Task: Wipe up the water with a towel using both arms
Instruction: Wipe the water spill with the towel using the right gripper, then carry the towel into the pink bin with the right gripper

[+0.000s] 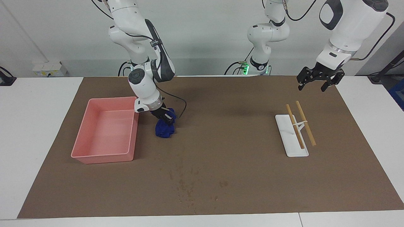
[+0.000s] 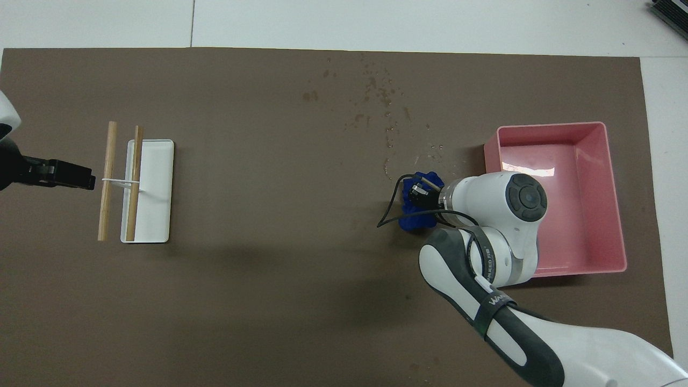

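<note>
Water spots [image 1: 186,184] darken the brown mat [image 1: 236,176] at its edge farthest from the robots.
Right gripper [image 1: 164,117] pinches the bunched towel [image 1: 165,130] beside the pink tray [image 1: 82,154], its fingertips buried in cloth; left gripper [image 1: 318,82] waits spread above the rack [image 1: 292,138].

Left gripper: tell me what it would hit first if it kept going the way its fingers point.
The left gripper hangs in the air, fingers open and pointing down. Straight down, it would probably meet the white rack with its wooden rods first. Depth is unclear.
</note>
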You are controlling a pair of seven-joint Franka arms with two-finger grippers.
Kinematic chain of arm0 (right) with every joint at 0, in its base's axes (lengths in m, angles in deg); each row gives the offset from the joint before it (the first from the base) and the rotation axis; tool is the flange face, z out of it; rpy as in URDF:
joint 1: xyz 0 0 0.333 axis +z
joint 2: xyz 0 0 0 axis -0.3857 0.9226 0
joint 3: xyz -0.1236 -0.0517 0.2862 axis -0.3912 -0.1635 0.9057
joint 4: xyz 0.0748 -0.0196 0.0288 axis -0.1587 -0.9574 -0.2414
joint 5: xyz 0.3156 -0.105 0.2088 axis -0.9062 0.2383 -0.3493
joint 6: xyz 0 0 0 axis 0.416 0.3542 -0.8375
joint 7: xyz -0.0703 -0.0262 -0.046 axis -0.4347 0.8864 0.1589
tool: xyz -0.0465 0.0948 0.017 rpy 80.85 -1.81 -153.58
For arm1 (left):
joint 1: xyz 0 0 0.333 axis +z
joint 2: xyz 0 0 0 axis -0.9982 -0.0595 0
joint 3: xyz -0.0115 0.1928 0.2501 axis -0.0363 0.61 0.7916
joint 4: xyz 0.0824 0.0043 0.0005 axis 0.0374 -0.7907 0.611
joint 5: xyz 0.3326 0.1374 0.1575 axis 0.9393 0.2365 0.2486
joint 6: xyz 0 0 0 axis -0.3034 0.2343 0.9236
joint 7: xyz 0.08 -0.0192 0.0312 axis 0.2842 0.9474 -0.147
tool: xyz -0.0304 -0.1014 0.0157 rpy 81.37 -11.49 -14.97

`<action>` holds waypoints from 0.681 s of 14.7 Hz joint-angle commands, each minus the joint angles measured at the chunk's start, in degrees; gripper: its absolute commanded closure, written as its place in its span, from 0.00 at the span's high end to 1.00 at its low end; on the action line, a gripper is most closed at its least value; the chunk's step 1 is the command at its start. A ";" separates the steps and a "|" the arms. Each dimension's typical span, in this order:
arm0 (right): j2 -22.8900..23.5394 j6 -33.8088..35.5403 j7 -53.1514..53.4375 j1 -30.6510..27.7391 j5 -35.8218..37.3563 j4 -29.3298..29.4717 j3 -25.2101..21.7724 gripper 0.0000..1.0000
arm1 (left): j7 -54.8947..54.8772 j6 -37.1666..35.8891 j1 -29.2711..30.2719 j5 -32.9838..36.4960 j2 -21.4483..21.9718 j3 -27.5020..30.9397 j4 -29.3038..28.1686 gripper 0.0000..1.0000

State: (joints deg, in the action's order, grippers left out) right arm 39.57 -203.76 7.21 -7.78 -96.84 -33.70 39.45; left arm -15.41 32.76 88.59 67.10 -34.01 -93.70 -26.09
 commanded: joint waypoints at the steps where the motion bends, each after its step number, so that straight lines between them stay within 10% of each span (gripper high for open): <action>1: 7.91 -0.82 -0.14 -0.41 0.80 10.59 0.35 0.00 | -0.71 -0.72 0.02 0.09 0.91 0.04 -0.57 1.00; 10: 2.23 15.22 6.98 1.53 -0.87 7.46 0.27 0.00 | -0.71 -0.72 0.02 0.09 0.91 0.04 -0.57 1.00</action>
State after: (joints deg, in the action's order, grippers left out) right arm 45.85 -194.89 13.35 -5.72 -97.17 -23.27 39.48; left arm -15.41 32.76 88.59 67.10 -34.01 -93.70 -26.09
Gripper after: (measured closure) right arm 0.811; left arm 0.000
